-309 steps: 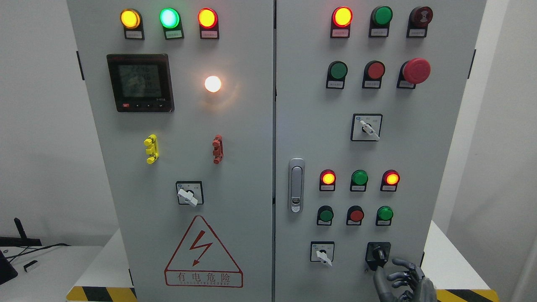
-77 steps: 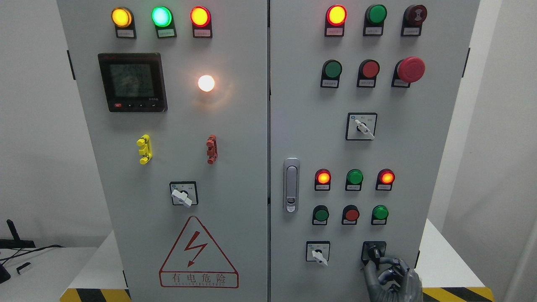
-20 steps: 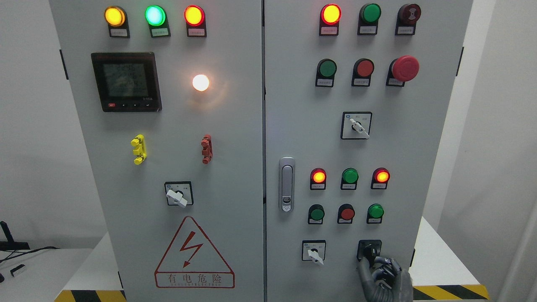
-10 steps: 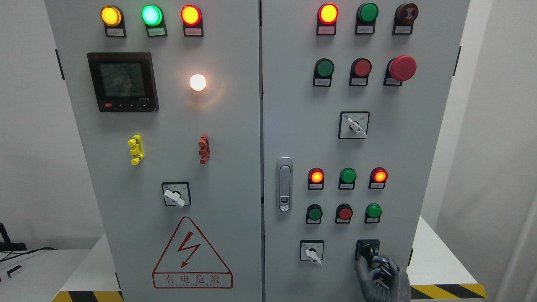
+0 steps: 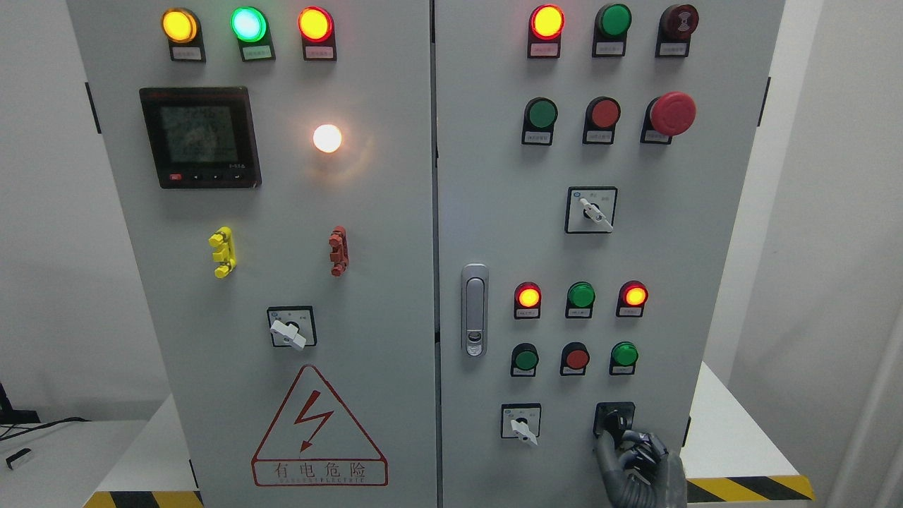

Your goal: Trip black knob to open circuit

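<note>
One right hand clamped on black knob, knob half hidden by fingers

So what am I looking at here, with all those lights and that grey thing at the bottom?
This is the view from a camera on a humanoid robot's head. It faces a grey electrical cabinet with two doors, covered in indicator lamps, push buttons, a small meter screen and a red emergency stop button. The grey thing is the right robot hand, reaching up from the lower right. Its fingers are curled around the black knob, a rotary switch at the bottom of the right door. The left robot hand is out of view.
</note>
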You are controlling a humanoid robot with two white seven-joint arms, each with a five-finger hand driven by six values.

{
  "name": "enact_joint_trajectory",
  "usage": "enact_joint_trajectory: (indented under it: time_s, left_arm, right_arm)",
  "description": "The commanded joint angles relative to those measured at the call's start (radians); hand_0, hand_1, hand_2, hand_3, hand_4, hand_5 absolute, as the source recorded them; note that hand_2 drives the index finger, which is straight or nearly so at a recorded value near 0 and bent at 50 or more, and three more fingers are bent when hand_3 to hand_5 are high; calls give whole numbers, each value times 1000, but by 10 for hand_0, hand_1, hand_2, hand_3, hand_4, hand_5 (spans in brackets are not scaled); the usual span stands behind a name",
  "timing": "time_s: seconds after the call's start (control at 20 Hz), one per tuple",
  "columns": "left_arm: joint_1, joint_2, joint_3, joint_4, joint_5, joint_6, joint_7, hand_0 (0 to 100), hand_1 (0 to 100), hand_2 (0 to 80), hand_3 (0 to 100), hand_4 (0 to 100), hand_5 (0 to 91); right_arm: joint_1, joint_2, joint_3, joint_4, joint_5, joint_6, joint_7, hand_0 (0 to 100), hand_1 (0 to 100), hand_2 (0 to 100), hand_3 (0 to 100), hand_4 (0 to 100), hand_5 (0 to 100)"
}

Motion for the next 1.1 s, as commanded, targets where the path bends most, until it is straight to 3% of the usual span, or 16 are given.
enact_joint_trajectory:
  time_s: [0.0,1.05]
  left_arm:
    - [0,0,0,0,-31,0,-1,120,389,0,0,0,0]
    - [0,-1,0,0,-31,0,-1,120,389,0,0,0,0]
  right_arm:
    - [0,1,5,-5,-56,-9,2,544,791,599,911,859,950]
    - [-5,1,5,-18,-79,-15,5,554,792,602,919,864,952]
